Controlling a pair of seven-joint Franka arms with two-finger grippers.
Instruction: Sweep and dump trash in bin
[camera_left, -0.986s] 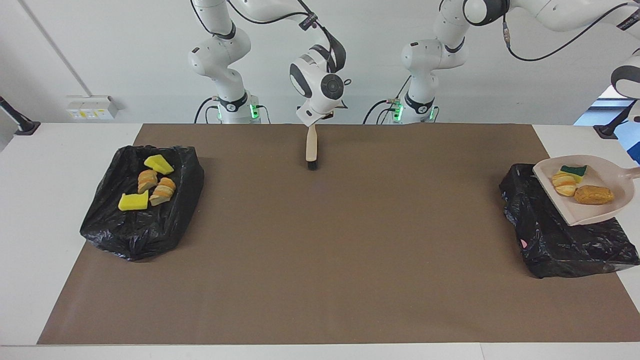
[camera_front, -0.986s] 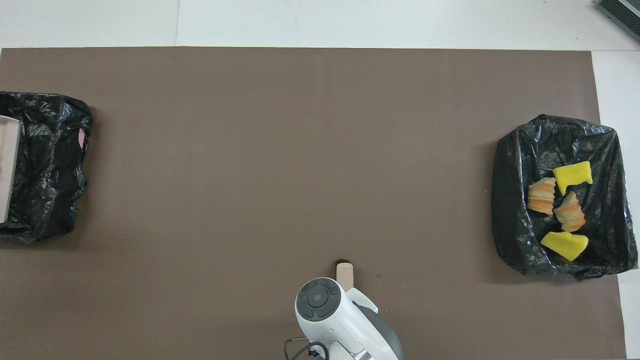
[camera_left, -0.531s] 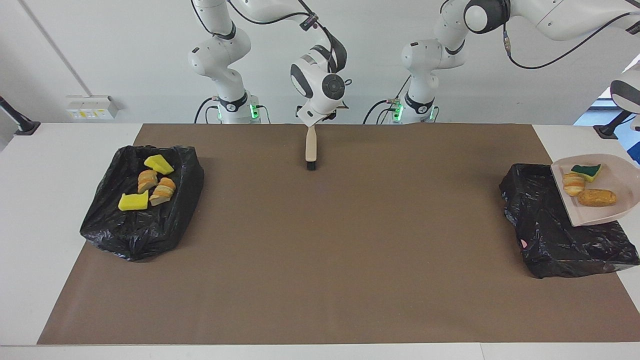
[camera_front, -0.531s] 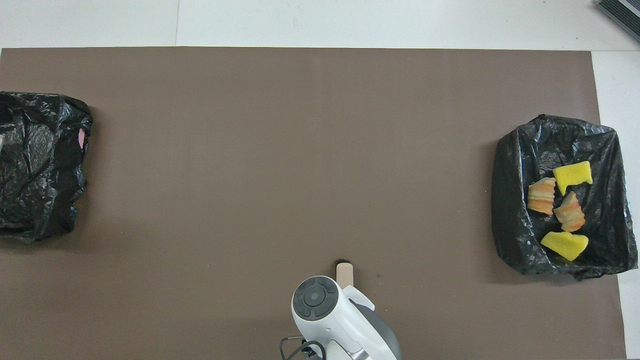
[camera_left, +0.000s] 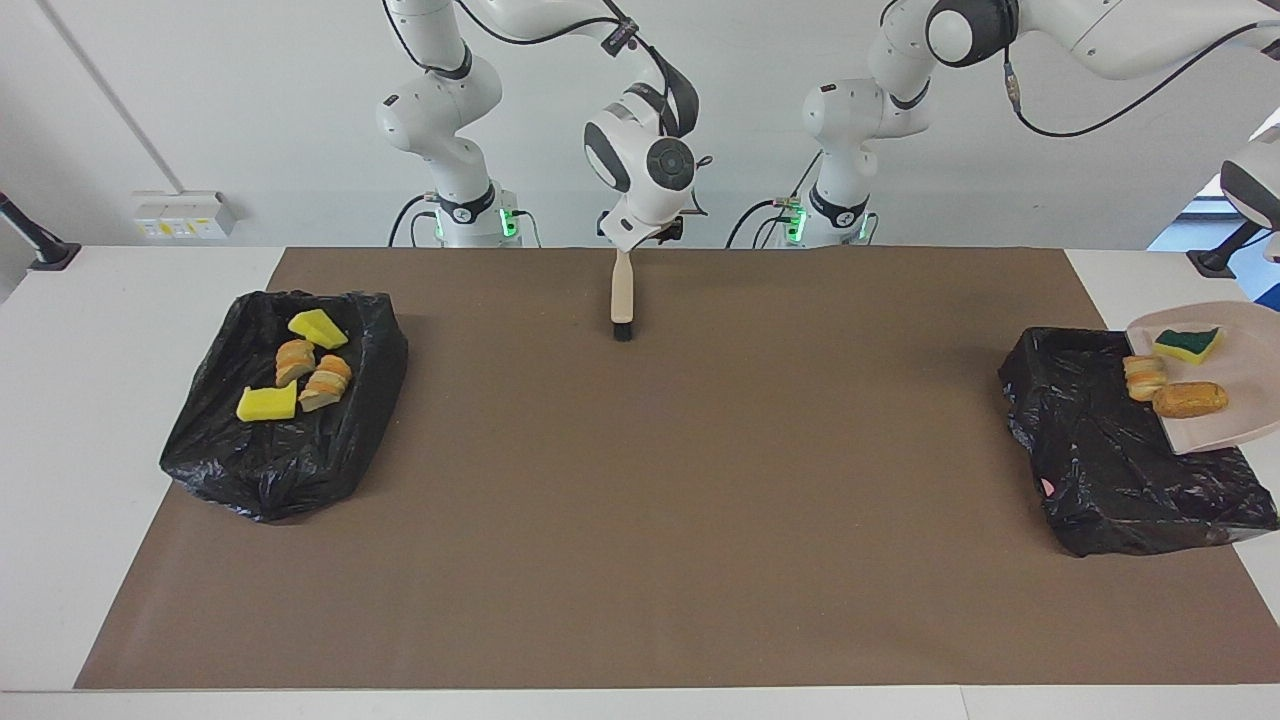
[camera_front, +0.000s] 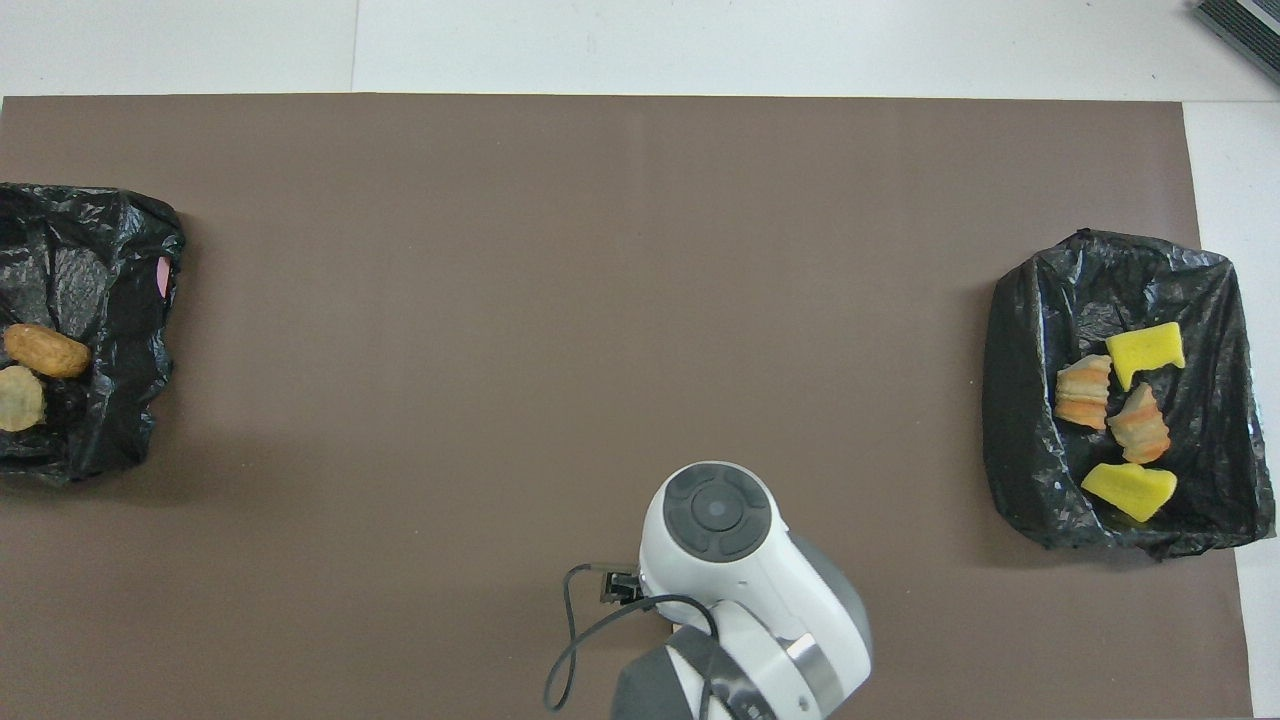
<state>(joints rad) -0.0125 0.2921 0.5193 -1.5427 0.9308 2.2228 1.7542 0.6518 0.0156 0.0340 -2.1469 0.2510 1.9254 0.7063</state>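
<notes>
Two grippers: the right gripper (camera_left: 631, 236) is over the robots' edge of the brown mat (camera_left: 640, 520), at 12 o'clock of the mat in the facing view. The left gripper is outside both pictures.
Right gripper's hold: none, it is wide open and has let go of the brush (camera_left: 622, 295), which is at 6 o'clock from it with its bristles at the mat. I judge that this arm is moving away from the brush.
Dustpan (camera_left: 1235, 400): at about 4 o'clock from the right gripper and well apart, tilted over the black-bagged bin (camera_left: 1120, 500) at the left arm's end.
Trash being dumped: the green-and-yellow sponge (camera_left: 1187, 343) is high on the dustpan. The bread piece (camera_left: 1145, 377) and the brown croissant (camera_left: 1190, 400) are at its lower lip. The overhead view shows black bag around these two, so I cannot tell if they have already left the pan.
Trash already binned: the second bin (camera_left: 280, 490), at about 8 o'clock from the right gripper, holds four pieces: two yellow sponge chunks (camera_left: 267, 403) and two bread slices (camera_left: 326, 383).
Done: no trash lies on the mat, so the sweeping seems finished.
Left: probably only to tip out these last three pieces.
</notes>
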